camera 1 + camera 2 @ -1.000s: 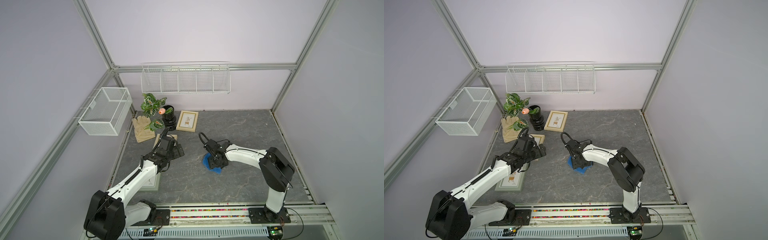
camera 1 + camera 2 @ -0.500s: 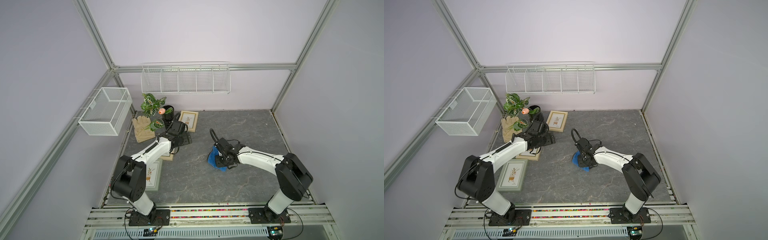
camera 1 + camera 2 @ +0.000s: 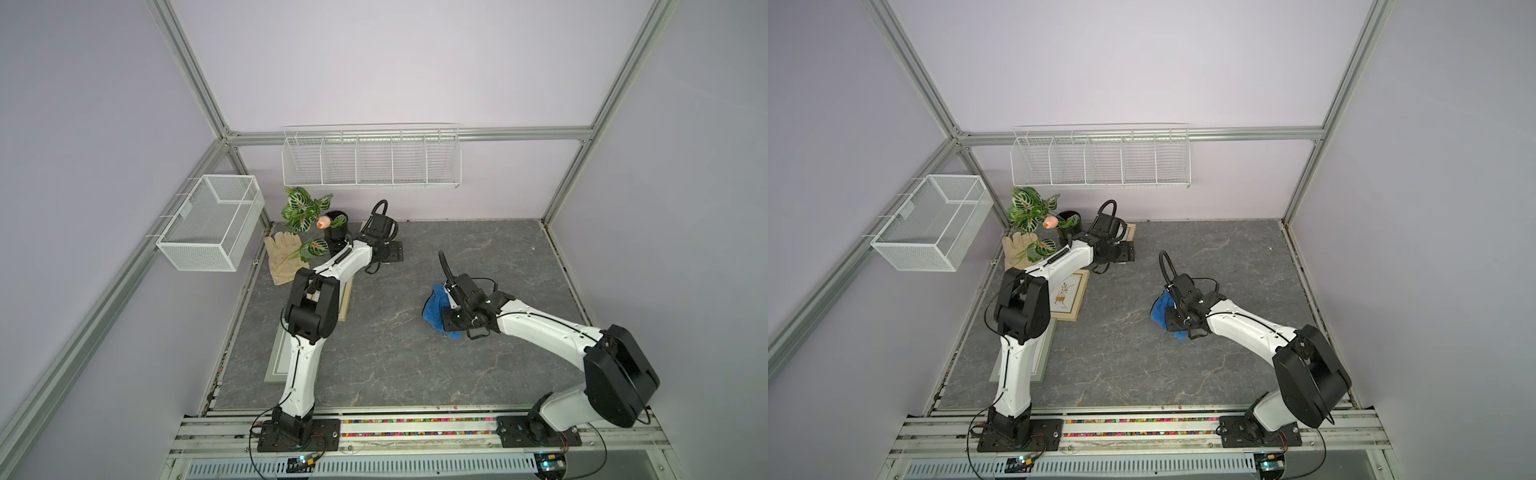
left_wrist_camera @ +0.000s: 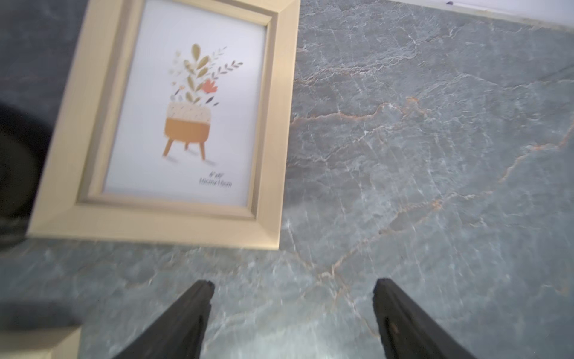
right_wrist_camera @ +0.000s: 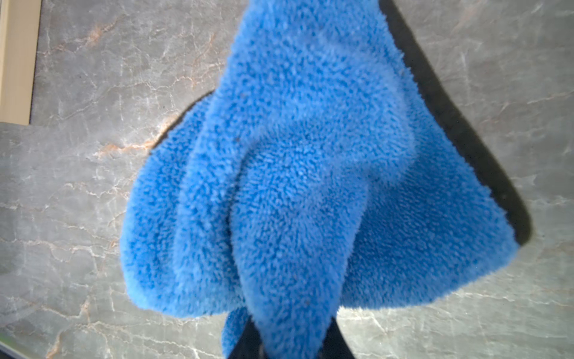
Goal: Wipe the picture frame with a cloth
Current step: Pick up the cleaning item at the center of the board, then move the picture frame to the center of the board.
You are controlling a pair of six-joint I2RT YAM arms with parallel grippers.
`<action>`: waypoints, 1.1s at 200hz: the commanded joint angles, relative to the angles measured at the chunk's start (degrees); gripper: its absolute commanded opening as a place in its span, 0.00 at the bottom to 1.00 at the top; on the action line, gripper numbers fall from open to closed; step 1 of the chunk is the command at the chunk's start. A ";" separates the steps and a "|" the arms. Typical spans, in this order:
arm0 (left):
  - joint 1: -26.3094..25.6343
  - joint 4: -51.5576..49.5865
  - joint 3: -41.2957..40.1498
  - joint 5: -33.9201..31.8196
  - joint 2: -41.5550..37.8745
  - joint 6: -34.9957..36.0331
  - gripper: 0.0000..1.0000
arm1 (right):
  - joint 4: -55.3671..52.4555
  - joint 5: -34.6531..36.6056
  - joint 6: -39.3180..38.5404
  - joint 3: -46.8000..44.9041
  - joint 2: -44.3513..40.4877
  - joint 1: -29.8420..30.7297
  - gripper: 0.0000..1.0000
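Both top views: high, frontal, looking down, sharing the whole grey stone-patterned tabletop (image 3: pixel 395 365); wrist views: close, facing that tabletop.

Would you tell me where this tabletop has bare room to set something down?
Bare: grey stone tabletop behind the plush blue cloth to both walls, and the front middle by the base rail. Crowded: the left edge, with potted plant, beige glove and wooden picture frames.

Right jaws clamped the cloth (image 5: pixel 310 186); left jaws reached far frame (image 4: pixel 155 223).
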 commanded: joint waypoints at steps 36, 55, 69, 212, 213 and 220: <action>-0.12 -8.15 15.27 -0.08 10.77 3.97 0.81 | 3.03 -1.87 -0.34 -4.27 -3.00 -0.48 0.14; -0.12 -9.22 18.39 0.27 13.36 4.05 0.80 | 3.78 -2.65 -0.15 -5.48 -2.92 -0.65 0.14; -0.19 -9.79 19.79 0.01 14.57 4.00 0.80 | 4.24 -2.92 0.23 -6.23 -2.92 -0.70 0.14; -7.50 -5.87 4.83 1.77 7.13 -4.17 0.64 | -1.76 4.35 0.08 -3.06 -3.97 -4.19 0.15; -7.63 -5.73 4.52 1.76 6.97 -4.44 0.64 | -1.79 4.31 0.08 -3.03 -3.97 -4.21 0.15; -8.52 -4.57 2.36 1.92 5.76 -6.10 0.64 | -1.98 4.44 0.04 -2.92 -3.82 -4.55 0.15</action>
